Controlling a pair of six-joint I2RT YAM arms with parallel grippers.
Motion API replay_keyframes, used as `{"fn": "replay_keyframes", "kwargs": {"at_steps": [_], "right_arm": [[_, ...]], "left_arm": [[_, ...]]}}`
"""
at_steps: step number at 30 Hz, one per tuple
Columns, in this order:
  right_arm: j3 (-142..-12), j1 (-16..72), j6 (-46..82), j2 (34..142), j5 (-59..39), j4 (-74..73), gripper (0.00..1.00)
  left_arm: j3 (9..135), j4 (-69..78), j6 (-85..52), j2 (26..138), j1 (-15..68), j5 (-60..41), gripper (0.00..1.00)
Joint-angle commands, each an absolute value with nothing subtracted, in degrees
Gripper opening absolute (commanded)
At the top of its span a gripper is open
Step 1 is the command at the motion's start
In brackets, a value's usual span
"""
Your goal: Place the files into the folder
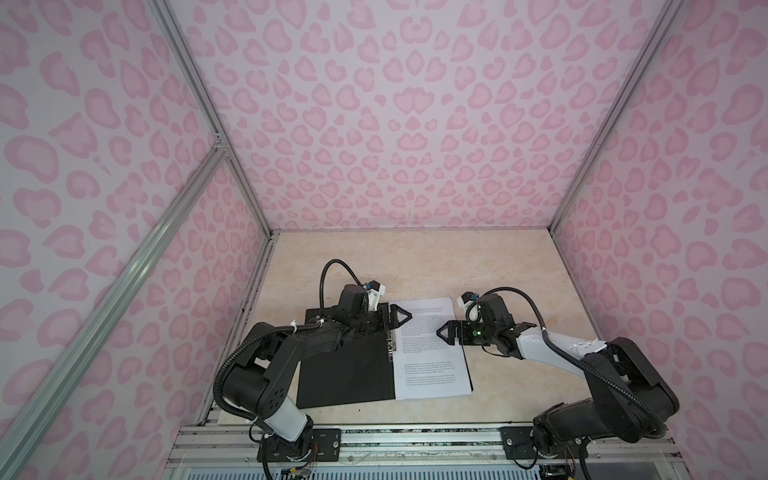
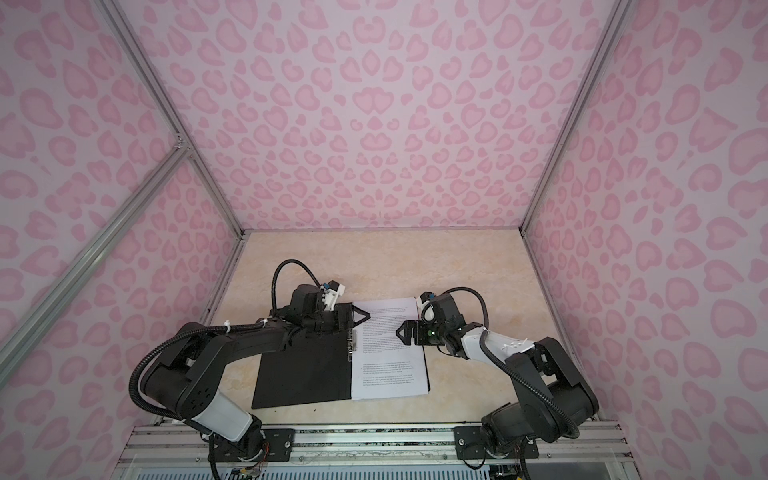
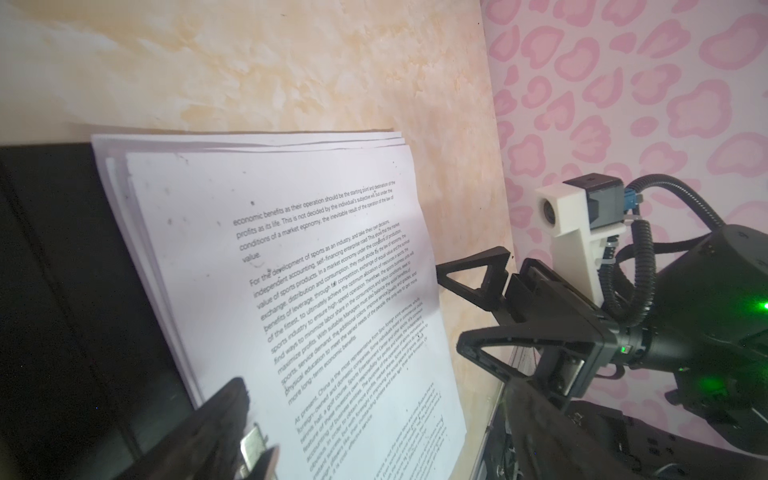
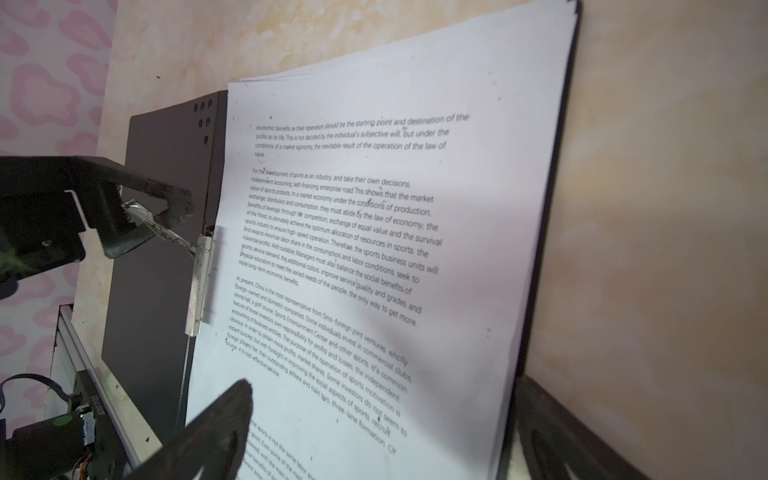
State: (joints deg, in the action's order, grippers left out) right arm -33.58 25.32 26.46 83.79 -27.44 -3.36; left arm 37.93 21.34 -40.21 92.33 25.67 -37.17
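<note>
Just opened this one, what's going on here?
The folder lies open on the table, black inside up, with the files stacked on its right-hand half. The left tool is at the metal spine clip, whose lever sits between its open jaws. The right tool, also open, is poised at the files' right edge, holding nothing.

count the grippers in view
2. The left gripper is by the metal clip of the open folder; the right gripper is at the right edge of the files. Both are open; none seem hidden.
</note>
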Motion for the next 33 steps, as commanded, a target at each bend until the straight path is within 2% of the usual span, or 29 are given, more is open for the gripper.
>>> {"fn": "replay_keyframes", "kwargs": {"at_steps": [1, 20, 33], "right_arm": [[-33.92, 25.62, 25.62, 84.36, -27.06, -3.58, 0.98], [-34.89, 25.92, 24.36, 85.78, -26.46, -3.78, 0.98], [-31.45, 22.9, 27.2, 80.23, -22.32, -4.82, 0.98]], "left_arm": [[37.62, 23.47, -40.58, 91.42, 25.82, -38.05, 0.98], [37.26, 23.65, -40.96, 90.97, 26.03, -38.32, 0.98], [35.36, 25.19, -42.47, 89.22, 26.46, -39.97, 0.98]]}}
